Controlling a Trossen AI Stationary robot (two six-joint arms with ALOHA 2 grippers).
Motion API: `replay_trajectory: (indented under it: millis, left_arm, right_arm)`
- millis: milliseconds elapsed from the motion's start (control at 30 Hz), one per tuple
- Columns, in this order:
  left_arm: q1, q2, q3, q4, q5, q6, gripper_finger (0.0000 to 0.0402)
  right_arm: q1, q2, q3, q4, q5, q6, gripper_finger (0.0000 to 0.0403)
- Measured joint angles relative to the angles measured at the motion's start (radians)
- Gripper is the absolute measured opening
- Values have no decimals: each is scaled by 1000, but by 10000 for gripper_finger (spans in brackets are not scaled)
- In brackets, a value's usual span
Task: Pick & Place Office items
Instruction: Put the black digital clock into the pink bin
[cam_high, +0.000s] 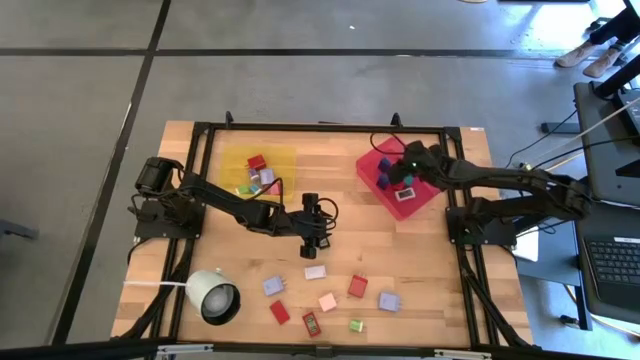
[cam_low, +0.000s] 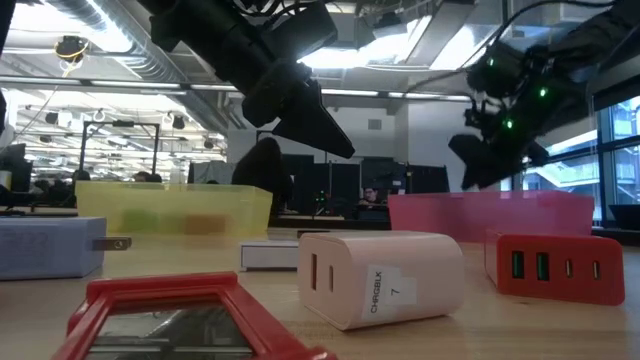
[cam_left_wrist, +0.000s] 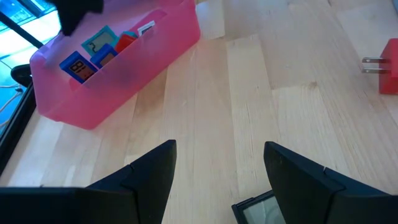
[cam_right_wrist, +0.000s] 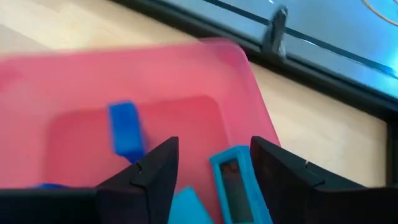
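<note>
Right claw (cam_high: 404, 178) over red tray (cam_high: 372, 165) holding blue blocks (cam_high: 384, 181).

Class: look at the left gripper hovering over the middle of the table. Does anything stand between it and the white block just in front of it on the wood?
A small black-framed item does. The left gripper hangs open above the wood, and the white block lies just beyond it with that item between them. The next nearest pieces lie farther toward the table's front edge.
</note>
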Motion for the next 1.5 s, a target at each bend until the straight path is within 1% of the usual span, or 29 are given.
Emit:
replay_trajectory:
  millis: [100, 200, 367, 433, 500, 567, 700, 833, 967, 1033, 1100, 1200, 1333, 1500]
  left_arm:
    - [0, 0, 0, 0, 0, 1, 240]
    - [0, 0, 0, 0, 0, 0, 240]
    - [0, 0, 0, 2, 0, 0, 240]
    - [0, 0, 0, 20, 0, 0, 240]
    - [0, 0, 0, 54, 0, -1, 240]
    - [0, 0, 0, 76, 8, -18, 240]
    - [0, 0, 0, 123, 77, -90, 240]
    - [-1, 0, 0, 176, 81, -99, 240]
    - [0, 0, 0, 161, 86, -111, 240]
    - [9, 0, 0, 107, 141, -32, 239]
    - [20, 0, -1, 31, 225, 79, 240]
    - [40, 0, -1, 0, 304, 195, 239]
    - [86, 10, 0, -4, 360, 202, 239]
    - [133, 57, 0, -46, 552, 180, 239]
  right_arm:
    - [22, -48, 27, -7, -52, 0, 203]
    - [54, -83, 52, -7, -127, 4, 203]
    - [132, -99, 69, 19, -254, 4, 203]
    - [165, -99, 69, 40, -276, 5, 203]
    - [200, -99, 69, 57, -276, 6, 203]
    - [233, -99, 69, 84, -263, 8, 203]
    - [295, -99, 69, 180, -198, 6, 204]
    - [359, -92, 69, 253, -112, -19, 204]
    - [425, -79, 69, 271, -41, -55, 204]
    - [453, -69, 69, 274, -7, -77, 204]
    - [472, -64, 69, 272, 22, -96, 204]
    - [495, -58, 69, 272, 49, -98, 204]
    - [507, -58, 69, 275, 58, -104, 204]
    - [506, -58, 69, 276, 57, -116, 204]
